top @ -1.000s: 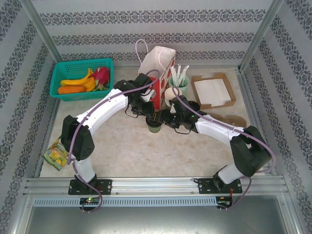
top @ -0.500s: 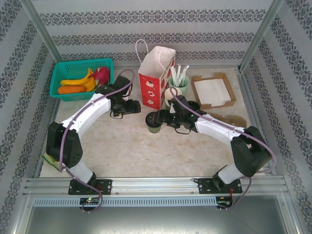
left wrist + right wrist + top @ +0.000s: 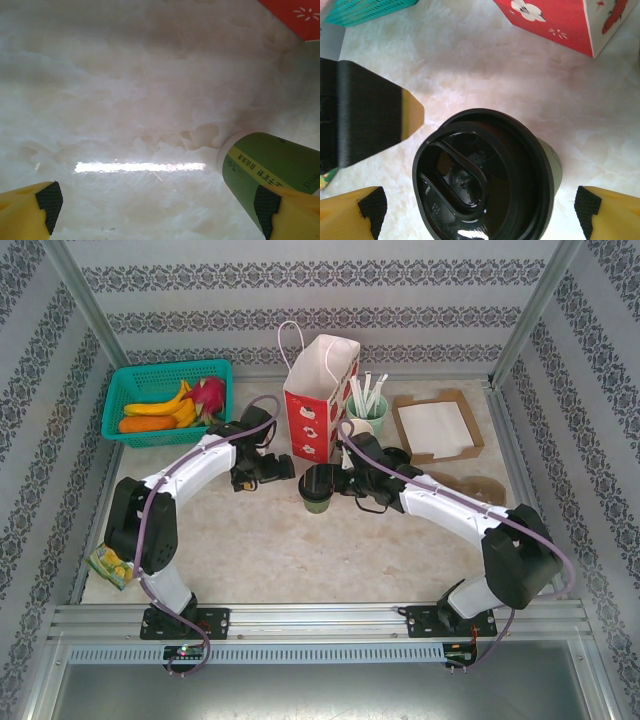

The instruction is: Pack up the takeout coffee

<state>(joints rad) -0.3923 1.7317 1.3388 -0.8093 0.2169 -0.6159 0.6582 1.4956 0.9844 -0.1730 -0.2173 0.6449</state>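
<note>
Right gripper (image 3: 479,210), jaws apart, straddling the takeout coffee (image 3: 482,175). The cup stands upright on the marble table (image 3: 260,540), directly below the right wrist camera and between the two yellow fingers (image 3: 357,212). Bare table shows in a narrow gap on either side of the black lid, so neither pad touches it. Ahead of this gripper, beyond the cup, stands the red-and-white paper bag (image 3: 310,425). Left gripper (image 3: 156,202), jaws likewise apart and holding nothing, with only table between its pads. In the left wrist view the cup's green side lies just ahead of the right-hand finger, outside the gap. In the overhead view the two grippers face each other across the cup, the left one just beside it.
</note>
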